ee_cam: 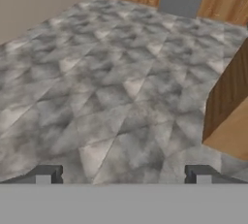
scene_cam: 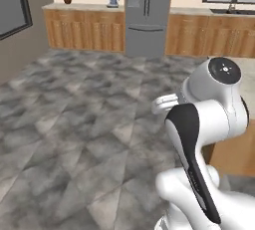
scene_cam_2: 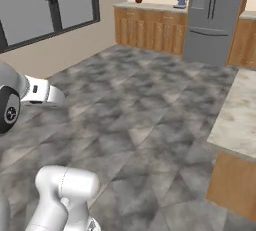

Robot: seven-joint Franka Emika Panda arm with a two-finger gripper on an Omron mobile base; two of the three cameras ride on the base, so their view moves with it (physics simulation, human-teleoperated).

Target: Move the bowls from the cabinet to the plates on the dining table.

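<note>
In the hand view the fingers (ee_cam: 48, 174) stand wide apart, empty, over grey tiled floor (ee_cam: 111, 87); the right base view shows a marble counter (scene_cam_2: 240, 115).

Spread fingers (ee_cam: 48, 174) over grey floor (ee_cam: 111, 87)

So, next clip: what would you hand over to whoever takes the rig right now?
Gripper: jaws wide open, nothing between them, pointed over bare grey floor.
Position: base is out on the kitchen floor, facing the far wall with the steel fridge and low wooden cabinets.
Job's things: a corner of the marble-topped dining table sits at the right. Bowls and plates can't be picked out from here.
Done: nothing that can be confirmed.
Left: reach the wall cabinet, take out both bowls, set one on each plate.
</note>
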